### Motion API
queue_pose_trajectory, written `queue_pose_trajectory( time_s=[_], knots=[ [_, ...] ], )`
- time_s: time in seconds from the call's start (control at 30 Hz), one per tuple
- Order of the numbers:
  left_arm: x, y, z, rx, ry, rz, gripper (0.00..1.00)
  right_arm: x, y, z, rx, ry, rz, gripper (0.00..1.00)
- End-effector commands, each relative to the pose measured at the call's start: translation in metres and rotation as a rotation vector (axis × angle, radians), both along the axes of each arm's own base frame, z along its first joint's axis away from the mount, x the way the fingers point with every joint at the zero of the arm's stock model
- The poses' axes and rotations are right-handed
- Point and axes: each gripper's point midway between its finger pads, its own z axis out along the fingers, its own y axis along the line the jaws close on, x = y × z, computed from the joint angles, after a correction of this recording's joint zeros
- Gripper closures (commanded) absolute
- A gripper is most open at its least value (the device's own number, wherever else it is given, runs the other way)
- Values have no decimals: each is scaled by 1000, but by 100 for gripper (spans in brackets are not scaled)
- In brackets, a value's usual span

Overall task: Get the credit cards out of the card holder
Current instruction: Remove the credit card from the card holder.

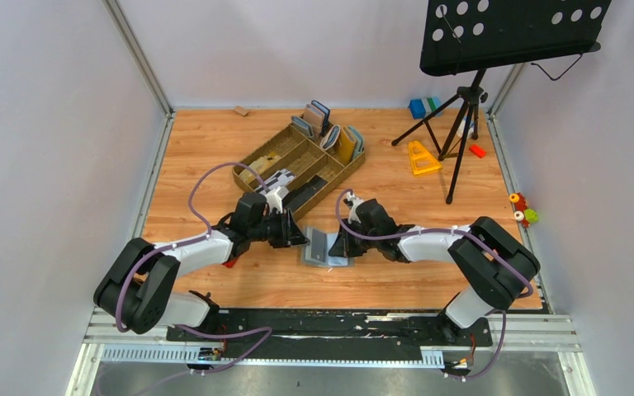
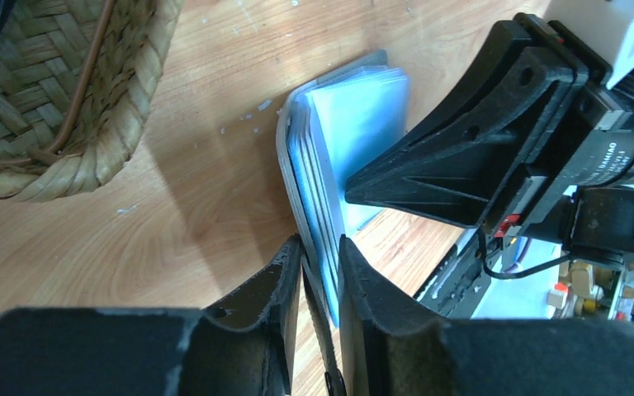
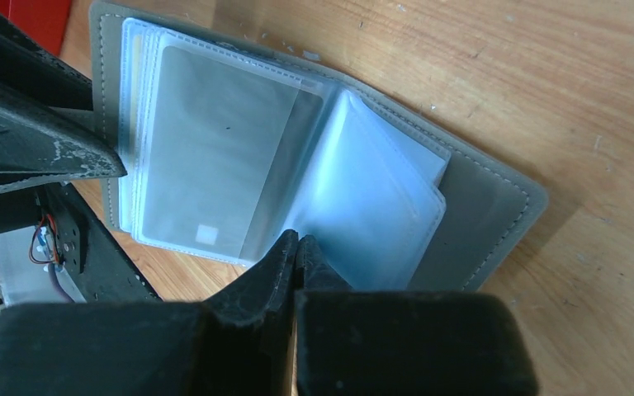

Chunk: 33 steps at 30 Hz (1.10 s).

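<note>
Left gripper: jaws nearly together, nipping the near edge of the card holder, grey cover and maybe a sleeve or two between the pads. The woven tray sits just beyond it, apart from the holder.

The holder lies open on the table, between the two grippers, with its clear sleeves fanned up off the cover. I'd call it light and floppy: soft cover, thin slick plastic sleeves that bend and slide, so it will lift or skate unless I pin it. What looks like a card shows through the front sleeve. It reads stiff, flat and smooth. I'd take it by an exposed short edge at the sleeve mouth, not by the face.

Right gripper: jaws pressed together, tips at the lower edge of the sleeves, right at the fold. I cannot tell if a sleeve is caught between them.
</note>
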Motion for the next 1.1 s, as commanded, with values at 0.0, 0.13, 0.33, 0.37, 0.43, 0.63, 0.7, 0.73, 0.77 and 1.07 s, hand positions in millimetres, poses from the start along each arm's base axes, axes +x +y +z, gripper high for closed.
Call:
queue_pose_trajectory(
  time_s=[0.0,0.13,0.33,0.37,0.43,0.63,0.7,0.73,0.77,1.07],
  knots=[
    [5,-8,13,-59,-49,-18,70,-7,-11,-16,-45,29,-17,100],
    [5,-13,14,-90,-42,-27,63,-5,-11,-13,-55,17,-16,100],
    [7,-16,15,-104,-40,-32,63,-4,-12,-12,-64,12,-16,100],
    [7,-16,14,-103,-40,-31,63,-4,-13,-13,-65,13,-16,100],
    [8,-16,15,-101,-43,-33,63,-5,-14,-14,-68,14,-16,100],
    [8,-19,20,-105,-66,-48,64,-4,-15,-16,-76,15,-20,100],
    [7,-22,20,-102,-70,-61,64,-4,-13,-16,-74,15,-15,100],
    [6,-23,21,-99,-73,-68,64,-3,-13,-16,-74,16,-15,100],
    [5,-25,20,-93,-74,-73,63,-3,-12,-16,-72,16,-14,100],
    [4,-25,16,-51,-86,-78,60,-2,-12,-12,-56,14,-19,100]
  ],
)
